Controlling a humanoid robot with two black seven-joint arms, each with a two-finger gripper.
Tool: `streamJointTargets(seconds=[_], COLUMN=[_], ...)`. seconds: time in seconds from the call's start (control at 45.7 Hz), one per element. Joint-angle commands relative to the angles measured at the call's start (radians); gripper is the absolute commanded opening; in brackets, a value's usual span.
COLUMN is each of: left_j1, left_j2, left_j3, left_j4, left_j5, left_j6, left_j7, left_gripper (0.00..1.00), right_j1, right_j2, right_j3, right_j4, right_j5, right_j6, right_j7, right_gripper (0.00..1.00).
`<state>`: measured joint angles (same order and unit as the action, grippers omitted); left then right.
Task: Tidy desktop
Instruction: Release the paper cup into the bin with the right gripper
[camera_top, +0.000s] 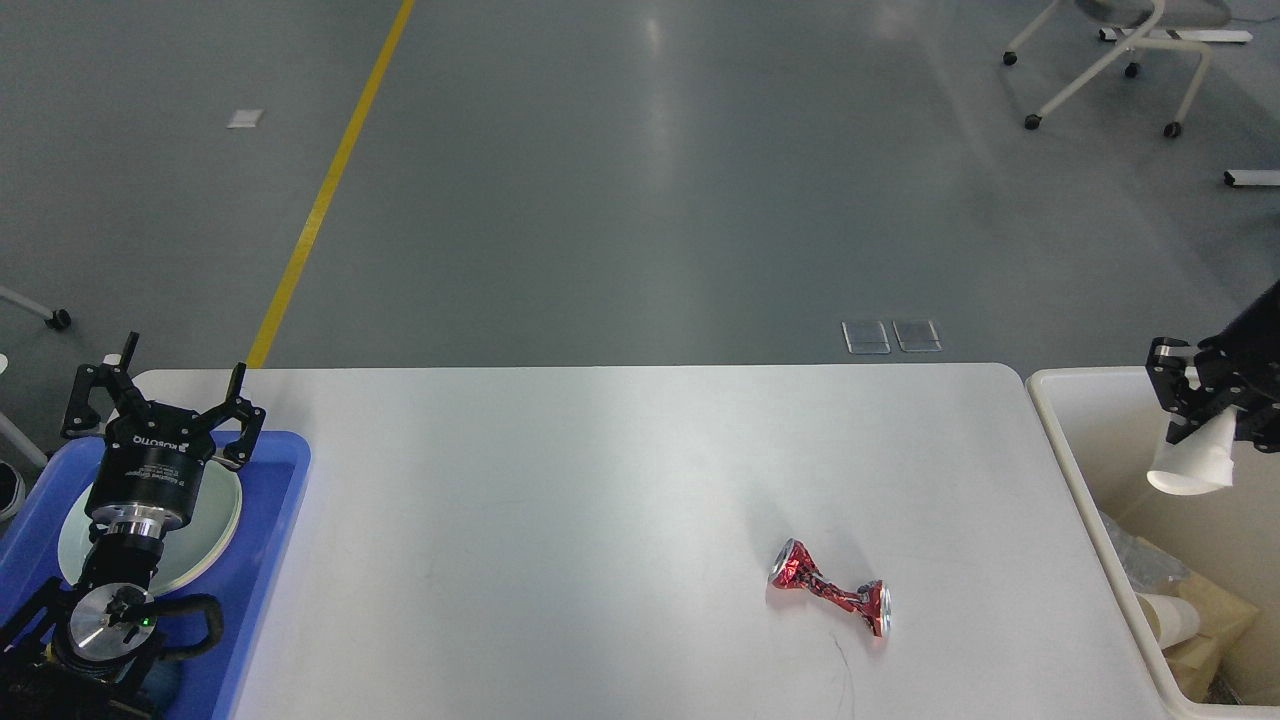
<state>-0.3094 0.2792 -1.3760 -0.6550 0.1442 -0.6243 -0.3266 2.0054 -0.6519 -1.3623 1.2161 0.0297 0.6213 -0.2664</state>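
The desktop (560, 500) is a wide white tabletop. A crushed red can (832, 598) lies on it, right of centre and near the front. My right gripper (1205, 425) hangs over the cream bin (1085, 480) at the right edge, shut on a white paper cup (1195, 464) that points mouth-down. Only the gripper end of that arm shows. At the far left, above the blue tray (275, 520), my left gripper (160, 385) stands open and empty.
A pale round plate (215, 510) lies in the blue tray under my left arm. The cream bin holds paper cups and crumpled wrappers (1175, 605). Beyond the table are grey floor, a yellow line (325, 195) and a chair base (1110, 60).
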Motion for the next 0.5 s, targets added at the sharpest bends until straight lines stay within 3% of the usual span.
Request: streamJointTargets(seconds=[0.0, 0.109, 0.241, 0.416, 0.481], left_j1=[0.000, 0.000, 0.000, 0.000, 0.000], left_j2=[0.000, 0.000, 0.000, 0.000, 0.000], left_j3=[0.000, 0.000, 0.000, 0.000, 0.000], left_j4=[0.000, 0.000, 0.000, 0.000, 0.000], left_j5=[0.000, 0.000, 0.000, 0.000, 0.000], left_j6=[0.000, 0.000, 0.000, 0.000, 0.000], left_j7=[0.000, 0.000, 0.000, 0.000, 0.001], left_gripper=[0.97, 0.97, 0.97, 0.97, 0.97], right_j1=[-0.196, -0.425, -0.663, -0.941, -1.094], right_j2=[-0.081, -0.091, -0.088, -0.020, 0.061], right_j3=[0.071, 0.199, 0.367, 0.494, 0.528], right_j4=[-0.193, -0.375, -0.524, -0.664, -0.768], right_j5=[-0.037, -0.062, -0.063, -0.063, -0.062], right_j6=[0.000, -0.006, -0.070, -0.322, -0.472], right_j7=[0.029, 0.081, 0.088, 0.088, 0.088], right_gripper=[0.00, 0.00, 0.00, 0.00, 0.00])
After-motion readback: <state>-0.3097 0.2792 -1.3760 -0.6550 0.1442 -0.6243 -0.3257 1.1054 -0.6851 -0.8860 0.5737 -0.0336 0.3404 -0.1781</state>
